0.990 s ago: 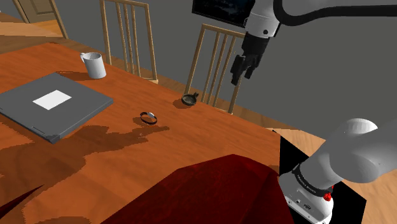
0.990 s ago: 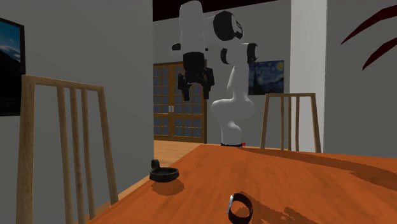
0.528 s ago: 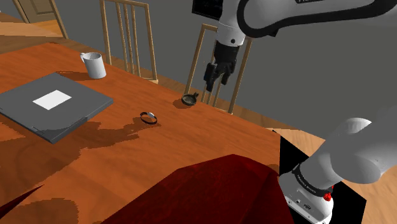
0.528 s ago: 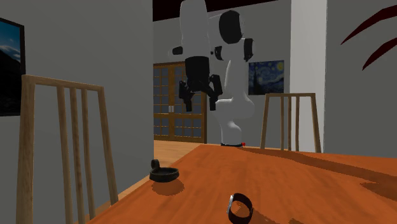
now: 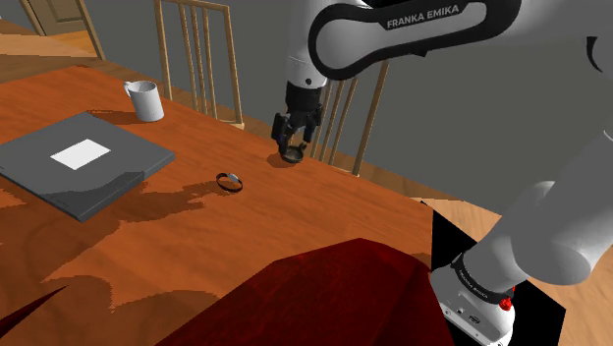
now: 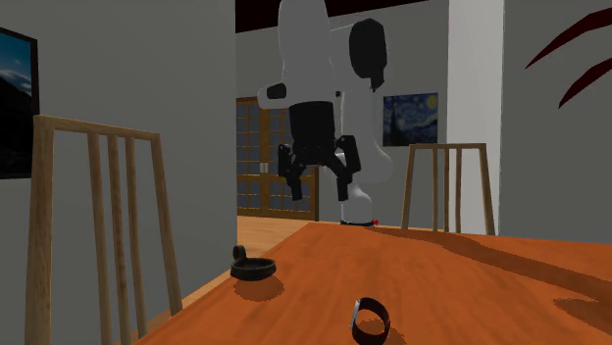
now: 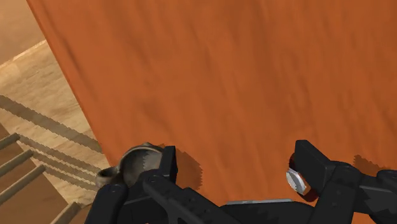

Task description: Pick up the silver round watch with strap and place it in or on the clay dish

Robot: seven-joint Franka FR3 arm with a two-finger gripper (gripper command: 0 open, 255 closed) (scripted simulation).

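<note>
table (image 5: 324, 211): orange-brown — streaked wood grain;
gripper (image 5: 293, 141): all black;
dish (image 5: 291, 156), under gripper: dark grey;
watch (image 5: 230, 182), near gripper: dark — silvery glint;
mug (image 5: 145, 100): white

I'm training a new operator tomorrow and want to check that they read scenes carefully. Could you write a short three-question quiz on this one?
1. True or false: the gripper is shut on the watch.
2. In the shoulder view, which thing lies nearest the gripper? A: white mug. B: dark dish. C: grey slab.
3. Fill in: the watch lies on the ____, apart from the dark dish.

Key:
1. False; the fingers stand apart and hold nothing.
2. B.
3. table.
</note>
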